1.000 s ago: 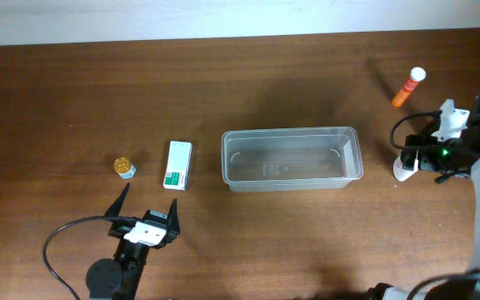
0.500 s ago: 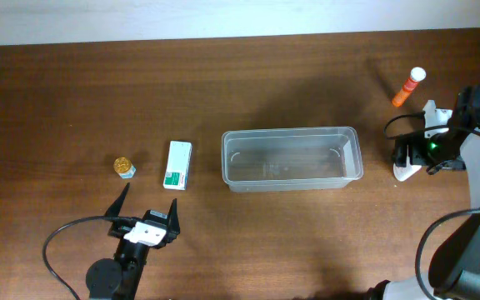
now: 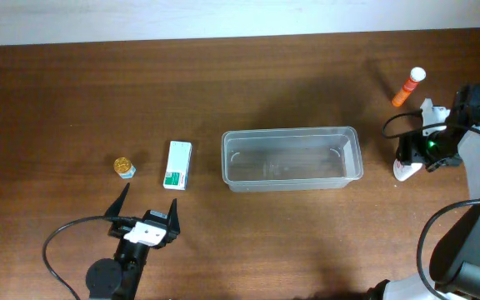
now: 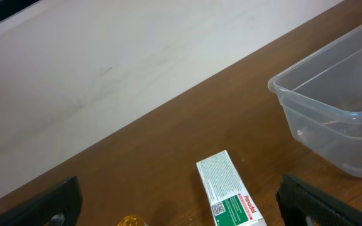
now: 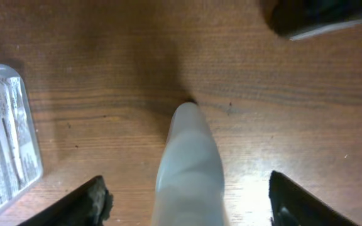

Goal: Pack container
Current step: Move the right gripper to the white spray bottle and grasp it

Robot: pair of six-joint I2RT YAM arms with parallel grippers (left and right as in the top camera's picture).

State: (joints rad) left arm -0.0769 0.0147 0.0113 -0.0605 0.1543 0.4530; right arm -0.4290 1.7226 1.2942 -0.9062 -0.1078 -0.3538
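Note:
The clear container (image 3: 290, 131) sits empty at the middle of the table; its near corner shows in the left wrist view (image 4: 332, 113) and its edge in the right wrist view (image 5: 5, 138). To its right lies a white bottle (image 3: 402, 172). My right gripper (image 3: 410, 157) is over it, and the bottle (image 5: 190, 157) lies between the open fingers (image 5: 96, 199) with a gap on each side. My left gripper (image 3: 150, 198) stands open near the front left with nothing in it (image 4: 182, 210).
A white-and-green box (image 3: 177, 164) (image 4: 231, 194) lies left of the container, with a small gold-capped jar (image 3: 124, 167) (image 4: 131, 221) further left. An orange tube with a white cap (image 3: 408, 87) lies at the back right. A black cable (image 3: 57, 242) loops at the front left.
My right wrist has shifted a little toward the back over the white bottle, and its fingers have come closer together. The left arm has not moved.

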